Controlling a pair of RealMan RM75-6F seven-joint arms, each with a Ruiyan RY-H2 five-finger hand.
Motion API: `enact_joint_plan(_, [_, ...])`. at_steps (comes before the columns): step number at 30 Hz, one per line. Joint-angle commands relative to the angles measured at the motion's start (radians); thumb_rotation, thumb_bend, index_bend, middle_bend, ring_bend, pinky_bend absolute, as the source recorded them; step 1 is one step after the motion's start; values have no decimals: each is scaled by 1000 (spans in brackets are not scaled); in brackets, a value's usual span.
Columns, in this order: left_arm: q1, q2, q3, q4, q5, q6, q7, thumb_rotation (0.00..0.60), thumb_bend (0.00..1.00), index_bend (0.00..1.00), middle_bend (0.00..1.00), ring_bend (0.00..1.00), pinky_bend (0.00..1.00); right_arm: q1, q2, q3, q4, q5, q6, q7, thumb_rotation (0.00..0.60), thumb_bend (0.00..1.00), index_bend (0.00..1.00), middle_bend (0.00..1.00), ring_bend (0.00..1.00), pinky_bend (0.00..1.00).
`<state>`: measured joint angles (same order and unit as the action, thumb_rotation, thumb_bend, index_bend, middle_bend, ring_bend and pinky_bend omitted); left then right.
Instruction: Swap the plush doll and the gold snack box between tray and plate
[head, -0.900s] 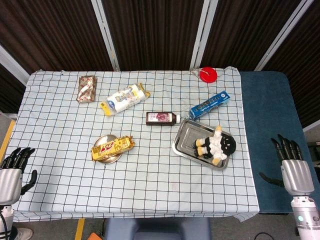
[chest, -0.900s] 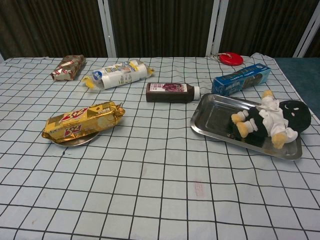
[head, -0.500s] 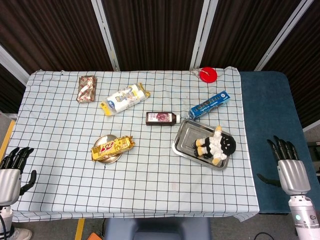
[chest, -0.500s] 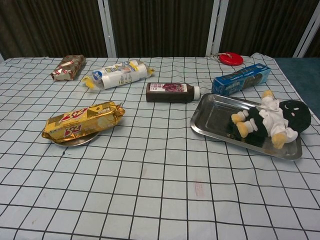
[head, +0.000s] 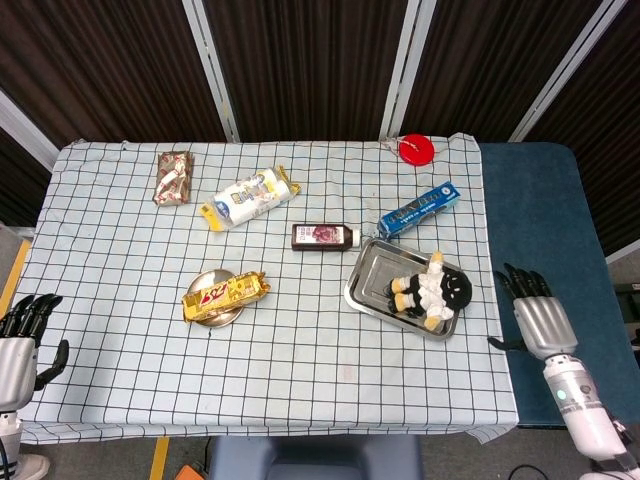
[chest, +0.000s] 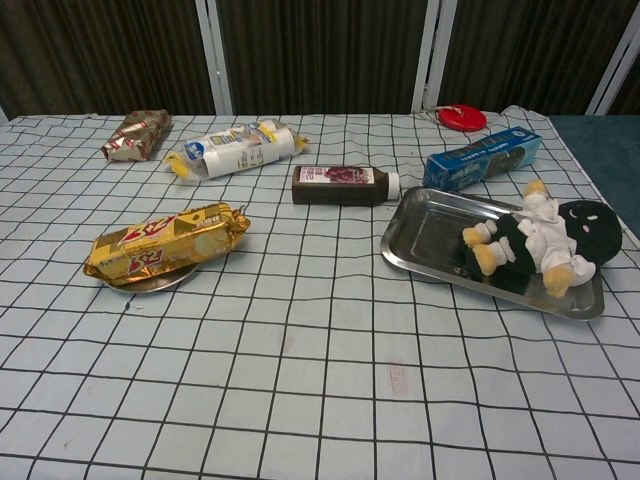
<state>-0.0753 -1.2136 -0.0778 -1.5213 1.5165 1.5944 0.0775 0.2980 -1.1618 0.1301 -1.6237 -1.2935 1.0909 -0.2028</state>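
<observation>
The plush doll, black with a white shirt, lies on the right part of the steel tray. The gold snack box rests across a small round plate left of centre. My right hand hovers open over the table's bare blue right part, to the right of the tray and apart from the doll. My left hand hangs open beyond the front left corner, far from the plate. Neither hand appears in the chest view.
A dark bottle lies just behind the tray, with a blue box beside it. A white and yellow packet, a foil pack and a red disc lie toward the back.
My right hand has moved left and downward, closer to the tray. My left hand has barely moved at the frame's left edge. The objects have stayed put.
</observation>
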Motion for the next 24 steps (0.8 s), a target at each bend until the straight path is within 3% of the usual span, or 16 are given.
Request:
enact_joint_plan(1, [2, 3, -1, -1, -4, -1, -4, 600, 483, 139, 141, 96, 222, 75, -27, 26, 6, 55, -86, -35, 600, 109, 0, 0, 0, 0])
enact_joint_plan(8, [11, 16, -13, -13, -19, 14, -10, 600, 484, 139, 142, 97, 222, 179, -125, 39, 82, 144, -184, -125, 600, 109, 0, 0, 0, 0])
enact_joint_plan(21, [15, 31, -20, -25, -36, 6, -21, 600, 483, 139, 144, 97, 222, 267, -272, 52, 223, 236, -214, -183, 600, 111, 3, 0, 1, 0])
enact_joint_plan(24, [16, 32, -20, -25, -36, 7, -23, 600, 483, 139, 144, 97, 221, 272, -299, 46, 252, 235, -197, -189, 600, 112, 83, 81, 93, 24])
